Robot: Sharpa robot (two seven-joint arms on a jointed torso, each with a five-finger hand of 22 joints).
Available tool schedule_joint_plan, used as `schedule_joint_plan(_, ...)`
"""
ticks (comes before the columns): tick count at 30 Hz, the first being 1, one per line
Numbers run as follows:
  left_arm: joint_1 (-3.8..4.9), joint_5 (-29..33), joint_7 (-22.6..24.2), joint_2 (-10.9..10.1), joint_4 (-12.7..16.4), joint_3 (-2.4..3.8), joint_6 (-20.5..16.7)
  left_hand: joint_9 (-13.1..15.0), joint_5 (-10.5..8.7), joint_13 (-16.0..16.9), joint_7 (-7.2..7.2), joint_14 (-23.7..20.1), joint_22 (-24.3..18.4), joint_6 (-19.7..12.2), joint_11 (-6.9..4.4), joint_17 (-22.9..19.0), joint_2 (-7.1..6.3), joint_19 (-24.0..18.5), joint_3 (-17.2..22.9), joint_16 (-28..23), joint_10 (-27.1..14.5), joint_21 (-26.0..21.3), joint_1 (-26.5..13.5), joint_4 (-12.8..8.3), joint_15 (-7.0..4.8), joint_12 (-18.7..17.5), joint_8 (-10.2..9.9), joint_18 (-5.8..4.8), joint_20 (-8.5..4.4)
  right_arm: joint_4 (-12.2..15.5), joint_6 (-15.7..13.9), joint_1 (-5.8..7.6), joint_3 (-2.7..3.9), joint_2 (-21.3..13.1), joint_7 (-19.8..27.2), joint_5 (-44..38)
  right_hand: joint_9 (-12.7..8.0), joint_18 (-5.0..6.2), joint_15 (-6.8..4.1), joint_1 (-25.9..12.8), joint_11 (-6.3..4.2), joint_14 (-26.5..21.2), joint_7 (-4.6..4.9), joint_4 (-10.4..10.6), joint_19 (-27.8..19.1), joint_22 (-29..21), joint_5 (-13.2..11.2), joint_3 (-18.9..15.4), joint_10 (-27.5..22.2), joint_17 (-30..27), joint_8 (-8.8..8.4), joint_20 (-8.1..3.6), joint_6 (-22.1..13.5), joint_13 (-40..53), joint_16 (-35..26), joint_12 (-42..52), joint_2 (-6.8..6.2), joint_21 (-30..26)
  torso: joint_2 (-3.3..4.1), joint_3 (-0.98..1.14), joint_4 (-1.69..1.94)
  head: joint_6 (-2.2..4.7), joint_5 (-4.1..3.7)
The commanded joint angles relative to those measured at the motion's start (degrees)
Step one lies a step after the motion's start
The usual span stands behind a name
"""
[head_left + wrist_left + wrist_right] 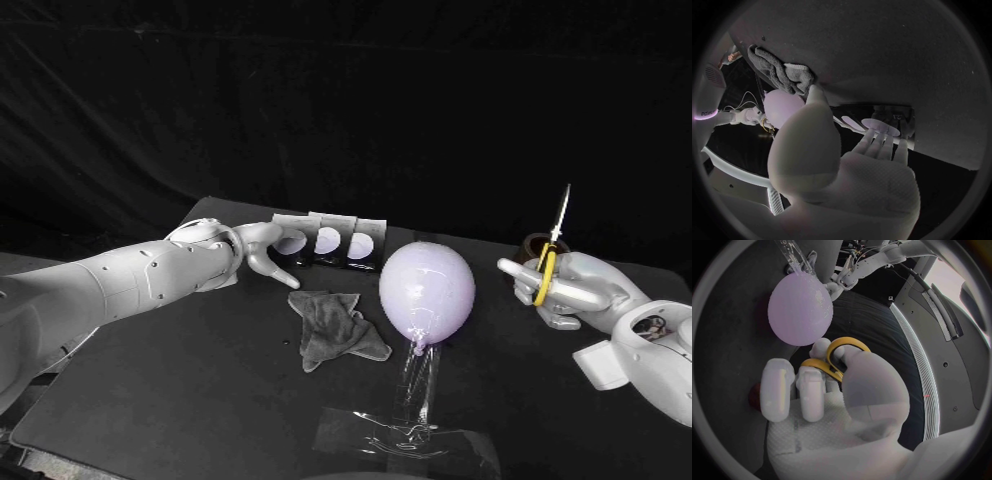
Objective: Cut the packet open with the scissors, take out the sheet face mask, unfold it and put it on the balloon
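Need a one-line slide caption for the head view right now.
Right hand holds yellow-handled scissors blades up beside the balloon; left hand open by the packets.

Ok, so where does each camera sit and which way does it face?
Head view: on the robot's head, looking down at the black table; both white arms, left robot hand and right robot hand show.
Left wrist view: behind the left robot hand, facing past its palm to the packets and grey cloth.
Right wrist view: behind the right robot hand, facing its grip on the scissors.
Shared: all three show the balloon.
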Motion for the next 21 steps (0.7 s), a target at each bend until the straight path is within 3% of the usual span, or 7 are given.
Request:
schedule_joint_plan(1, -1.12, -1.4, -2.7, -0.8, 1.6, -0.58, 3.8, 0.3, 0.0, 0.1, 2.75, 0.7, 0.5, 0.6, 0.01, 0.2, 0.11, 1.2, 0.1, 0.4, 0.7, 0.8, 0.7, -0.1, 0.08, 0.4, 0.3, 3.12, 0.65, 0.1, 0.5, -0.01, 0.04, -0.1, 0.9, -0.8, 16.6, 0.61, -0.82, 1.8, -7.79, 5.7, -5.9, -0.4, 0.1, 9.3, 0.1, -0.1, 14.4, 15.1, 30.5, -0.18, 14.1, 15.1, 0.2, 63.3, 1.1, -0.1, 0.13, -0.03, 0.07, -0.2, -0.01)
schedule_joint_plan(4, -1.17, -1.5, -2.9, -1.5, 2.9, -0.58, 3.3, 1.1, -0.26, 0.3, 2.68, 2.7, 0.7, 2.2, -0.03, 1.0, 0.51, 2.4, 0.6, 1.0, 2.5, 1.3, 2.9, 0.0, 0.13, 0.8, 1.0, 3.21, 0.51, 0.1, 0.4, -0.01, 0.04, -0.1, 0.9, -0.8, 16.6, 0.61, -0.82, 1.8, -7.79, 5.7, -5.9, -0.4, 0.1, 9.3, 0.1, -0.1, 14.4, 15.1, 30.5, -0.18, 14.1, 15.1, 0.2, 63.3, 1.1, -0.1, 0.11, -0.06, 0.06, -0.47, 0.11)
schedule_joint_plan(7, -1.31, -1.8, -3.3, -2.3, 4.2, -0.58, 2.1, 1.9, -0.98, 0.5, 2.72, 5.7, 1.0, 4.2, 0.07, 2.1, 2.57, 3.9, 2.8, 1.9, 4.6, 1.8, 5.9, 0.0, 0.28, 1.1, 1.7, 3.26, 0.32, 0.1, 0.4, -0.01, 0.04, -0.1, 0.9, -0.9, 16.6, 0.61, -0.82, 1.8, -7.79, 5.7, -5.9, -0.4, 0.1, 9.3, 0.1, -0.1, 14.4, 15.1, 30.5, -0.18, 14.1, 15.1, 0.2, 63.3, 1.1, -0.1, 0.11, -0.08, 0.15, -0.73, 0.21)
schedule_joint_plan(9, -1.42, -2.1, -3.6, -2.4, 4.5, -0.58, 1.5, 2.4, -1.61, 0.6, 2.91, 7.8, 1.3, 5.3, 0.28, 2.8, 8.28, 5.3, 7.7, 2.5, 6.0, 2.5, 9.3, -0.5, 0.48, 1.2, 2.2, 3.22, 0.35, 0.1, 0.4, -0.01, 0.04, -0.1, 0.9, -0.9, 16.6, 0.62, -0.82, 1.8, -7.79, 5.7, -5.89, -0.4, 0.1, 9.3, 0.1, -0.1, 14.4, 15.1, 30.49, -0.18, 14.1, 15.1, 0.2, 63.3, 1.11, -0.2, 0.11, -0.08, 0.14, -0.75, 0.32)
schedule_joint_plan(12, -1.59, -2.5, -4.1, -2.3, 4.5, -0.58, 0.5, 2.6, -1.88, 0.6, 3.19, 9.4, 1.5, 6.2, 0.57, 3.2, 12.71, 6.7, 11.5, 2.9, 7.2, 3.0, 13.5, -0.7, 0.72, 1.1, 2.5, 3.18, 0.45, 0.1, 0.4, -0.01, 0.04, 0.0, 0.9, -0.9, 16.6, 0.62, -0.82, 1.8, -7.79, 5.7, -5.89, -0.4, 0.1, 9.3, 0.1, -0.1, 14.4, 15.1, 30.49, -0.18, 14.1, 15.1, 0.2, 63.3, 1.11, -0.2, 0.11, -0.11, 0.03, -0.97, 0.48)
schedule_joint_plan(16, -1.87, -3.7, -4.6, -2.0, 4.3, -0.58, -0.6, 2.9, -1.89, 0.6, 3.36, 11.1, 1.8, 7.0, 0.76, 3.6, 14.82, 8.0, 13.7, 3.2, 8.6, 3.6, 17.4, -1.5, 0.91, 1.0, 2.9, 3.18, 0.63, 0.2, 0.4, -0.01, 0.04, -0.1, 1.0, -1.0, 16.6, 0.62, -0.82, 1.8, -7.79, 5.7, -5.89, -0.4, 0.1, 9.3, 0.1, -0.1, 14.4, 15.1, 30.49, -0.18, 14.1, 15.1, 0.2, 63.3, 1.11, -0.2, 0.15, -0.13, -0.08, -1.23, 0.56)
schedule_joint_plan(21, -2.29, -5.3, -5.4, -1.5, 4.0, -0.58, -1.6, 3.4, -1.89, 0.7, 3.26, 13.5, 2.0, 8.4, 0.77, 4.1, 15.67, 9.7, 15.3, 3.8, 10.6, 4.3, 21.4, -2.9, 0.84, 1.1, 3.4, 3.22, 0.58, 0.3, 0.3, -0.02, 0.03, -0.2, 1.0, -1.0, 16.6, 0.62, -0.82, 1.8, -7.79, 5.7, -5.89, -0.4, 0.1, 9.3, 0.1, -0.1, 14.4, 15.1, 30.49, -0.18, 14.1, 15.1, 0.2, 63.3, 1.11, -0.2, 0.15, -0.01, -0.03, -1.66, 0.63)
